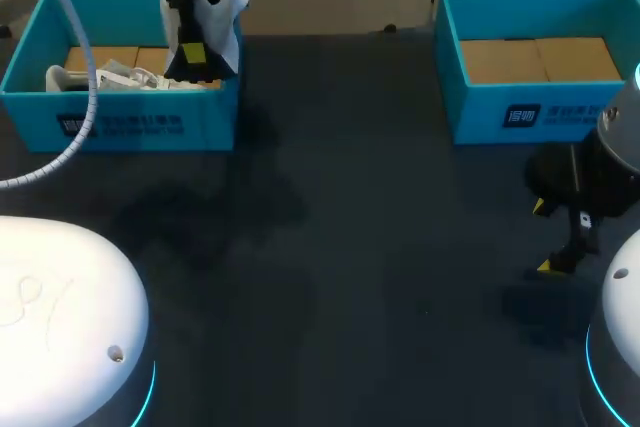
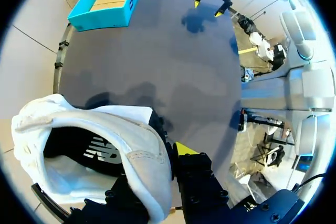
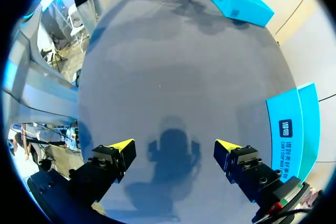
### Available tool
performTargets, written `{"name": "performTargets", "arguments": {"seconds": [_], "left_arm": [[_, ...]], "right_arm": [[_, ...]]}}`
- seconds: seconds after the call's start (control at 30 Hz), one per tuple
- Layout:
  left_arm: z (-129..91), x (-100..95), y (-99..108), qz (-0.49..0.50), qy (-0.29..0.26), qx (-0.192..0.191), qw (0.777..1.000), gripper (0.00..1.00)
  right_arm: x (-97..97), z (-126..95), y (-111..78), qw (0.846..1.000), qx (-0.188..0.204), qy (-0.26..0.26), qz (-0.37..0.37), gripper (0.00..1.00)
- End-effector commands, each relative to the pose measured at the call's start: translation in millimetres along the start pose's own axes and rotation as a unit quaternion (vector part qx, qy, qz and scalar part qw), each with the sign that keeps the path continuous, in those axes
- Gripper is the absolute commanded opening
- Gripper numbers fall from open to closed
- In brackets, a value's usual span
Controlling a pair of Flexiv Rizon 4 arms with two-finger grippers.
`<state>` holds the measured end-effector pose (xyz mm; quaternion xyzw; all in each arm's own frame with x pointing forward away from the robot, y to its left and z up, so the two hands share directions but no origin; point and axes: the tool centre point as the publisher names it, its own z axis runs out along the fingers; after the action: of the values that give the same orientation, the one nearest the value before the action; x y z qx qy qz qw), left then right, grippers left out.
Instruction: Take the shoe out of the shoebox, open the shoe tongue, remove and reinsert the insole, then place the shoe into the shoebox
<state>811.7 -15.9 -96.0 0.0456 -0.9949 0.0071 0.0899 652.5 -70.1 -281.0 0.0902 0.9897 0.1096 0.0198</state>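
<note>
Left gripper (image 1: 194, 53) is clamping the shoe (image 2: 94, 145) and holding it over the right end of the left shoebox (image 1: 120, 122), mostly above the rim. I'm seeing the shoe's opening facing the left wrist camera: white upper, dark lining. The side wall is sitting pinched between the fingers. One yellow tip (image 2: 185, 148) is showing just beside the wall; the other is hiding behind the upper.

Something white (image 1: 105, 75) is lying inside the left shoebox, toward its left half. I can't tell what it is.

The right shoebox (image 1: 540, 57) is sitting well apart from the left shoebox, straight across the dark table (image 1: 350, 247) on the right side, with a cardboard-coloured floor showing inside.

The right gripper (image 3: 173, 148) is hovering over bare table, well apart from the left shoebox. It is past the right shoebox and nearer the robot's base. Its fingers are standing wide apart and gripping nothing, with only its own shadow on the table under them. From the right wrist I'm getting the left shoebox far ahead at the opposite table edge.
</note>
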Motion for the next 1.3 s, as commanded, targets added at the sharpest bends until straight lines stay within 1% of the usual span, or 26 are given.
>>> {"name": "performTargets", "arguments": {"seconds": [0.03,0.27,0.3,0.37,0.4,0.6,0.63,0.67,0.7,0.73,0.77,0.8,0.87,0.9,0.93,1.0,1.1,1.17,1.23,1.3], "left_arm": [[-1,1.1,-1,0.000,-0.003,-0.002,1.000,0.00],[-1,1.1,-1,0.000,-0.003,-0.002,1.000,0.00],[1,-5.6,1,-0.011,-0.003,-0.008,1.000,0.00],[1,-25.0,8,-0.014,0.011,-0.004,1.000,0.00],[-1,-35.1,12,-0.027,0.001,-0.007,1.000,0.00],[-23,-85.2,42,-0.031,-0.010,0.002,0.999,0.00],[-26,-90.9,47,-0.020,-0.009,0.003,1.000,0.00],[-30,-99.6,53,-0.030,-0.015,0.003,0.999,0.00],[-34,-105.0,59,-0.015,-0.009,0.003,1.000,0.00],[-36,-112.7,65,-0.020,-0.008,0.005,1.000,0.00],[-38,-121.9,70,-0.018,-0.017,-0.004,1.000,0.00],[-40,-130.1,76,-0.012,-0.009,-0.004,1.000,0.00],[-42,-147.9,86,-0.007,-0.011,-0.009,1.000,0.00],[-43,-153.5,89,-0.011,-0.012,-0.010,1.000,0.00],[-44,-161.9,94,0.007,-0.007,-0.015,1.000,0.00],[-44,-172.5,100,-0.002,-0.019,-0.019,1.000,0.00],[-45,-191.3,113,0.017,-0.014,-0.013,1.000,0.00],[-44,-201.5,120,0.000,-0.020,-0.019,1.000,0.00],[-44,-214.7,130,0.000,-0.025,-0.031,0.999,0.00],[-44,-229.3,142,0.003,-0.027,-0.029,0.999,0.00]], "right_arm": [[0.9,1,-0.3,1.000,0.000,-0.001,0.000,1.00],[0.9,1,-0.3,1.000,0.000,-0.001,0.000,1.00],[0.9,1,-0.3,1.000,0.000,-0.001,0.000,1.00],[0.9,1,-0.3,1.000,0.000,-0.001,0.000,1.00],[0.9,1,-0.3,1.000,0.000,-0.001,0.000,1.00],[0.9,1,-0.3,1.000,0.000,-0.001,0.000,1.00],[0.9,1,-0.3,1.000,0.000,-0.001,0.000,1.00],[0.9,1,-0.3,1.000,0.000,-0.001,0.000,1.00],[0.9,1,-0.3,1.000,0.000,-0.001,0.000,1.00],[0.9,1,-0.3,1.000,0.000,-0.001,0.000,1.00],[0.9,1,-0.3,1.000,0.000,-0.001,0.000,1.00],[0.9,1,-0.3,1.000,0.000,-0.001,0.000,1.00],[0.9,1,-0.3,1.000,0.000,-0.001,0.000,1.00],[0.9,1,-0.3,1.000,0.000,-0.001,0.000,1.00],[0.9,1,-0.3,1.000,0.000,-0.001,0.000,1.00],[0.9,1,-0.3,1.000,0.000,-0.001,0.000,1.00],[0.9,1,-0.3,1.000,0.000,-0.001,0.000,1.00],[0.9,1,-0.3,1.000,0.000,-0.001,0.000,1.00],[0.9,1,-0.3,1.000,0.000,-0.001,0.000,1.00],[0.9,1,-0.3,1.000,0.000,-0.001,0.000,1.00]]}}
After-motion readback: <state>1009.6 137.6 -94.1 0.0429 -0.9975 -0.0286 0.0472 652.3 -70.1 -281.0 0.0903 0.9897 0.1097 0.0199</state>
